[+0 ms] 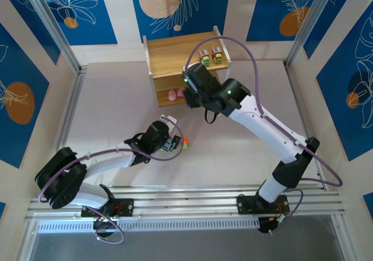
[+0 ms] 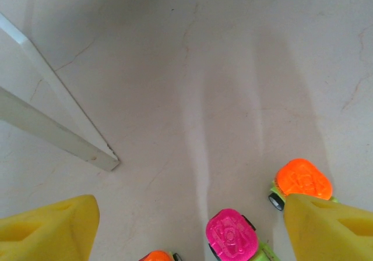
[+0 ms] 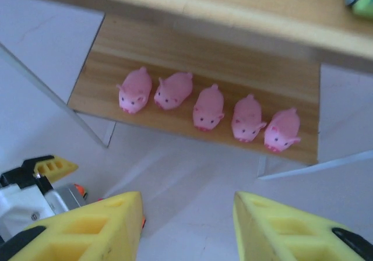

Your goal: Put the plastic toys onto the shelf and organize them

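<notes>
shelf (image 1: 175, 51) stood two-tiered, wood | two small cars (image 1: 204, 57) sat side by side on its top tier, right end | pink toys (image 1: 173, 95) on its lower tier, perhaps two visible | right gripper (image 1: 190, 101) hung just before the shelf's front | left gripper (image 1: 176, 143) lay well in front of the shelf, beside an orange-topped car (image 1: 185, 144)

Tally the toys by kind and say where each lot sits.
Pink pig-shaped plastic toys: 5, all on the lower tier of the light wooden shelf
Small green plastic cars: 5, two on the top tier, three on the white table by the left arm's yellow fingers
Total: 10
</notes>
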Controlling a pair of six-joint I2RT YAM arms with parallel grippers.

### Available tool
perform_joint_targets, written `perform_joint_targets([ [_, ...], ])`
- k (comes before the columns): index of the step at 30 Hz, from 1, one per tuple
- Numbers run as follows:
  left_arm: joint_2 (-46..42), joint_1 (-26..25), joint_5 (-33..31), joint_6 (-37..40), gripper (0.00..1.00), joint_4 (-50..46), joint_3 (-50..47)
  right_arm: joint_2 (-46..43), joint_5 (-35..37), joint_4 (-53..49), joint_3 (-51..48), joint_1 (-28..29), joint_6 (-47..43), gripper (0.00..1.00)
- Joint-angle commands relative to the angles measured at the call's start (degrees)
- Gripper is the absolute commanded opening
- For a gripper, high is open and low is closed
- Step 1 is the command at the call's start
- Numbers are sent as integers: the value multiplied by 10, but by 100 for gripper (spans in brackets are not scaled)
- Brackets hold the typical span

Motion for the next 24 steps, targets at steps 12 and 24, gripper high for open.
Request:
perform_joint_targets([
  [12, -9, 45, -14, -53, 82, -32, 6, -30, -35, 97, -177, 22, 108, 45],
  [24, -8, 76, 3, -84, 81, -39, 0, -9, -58, 135, -251, 35, 162, 49],
])
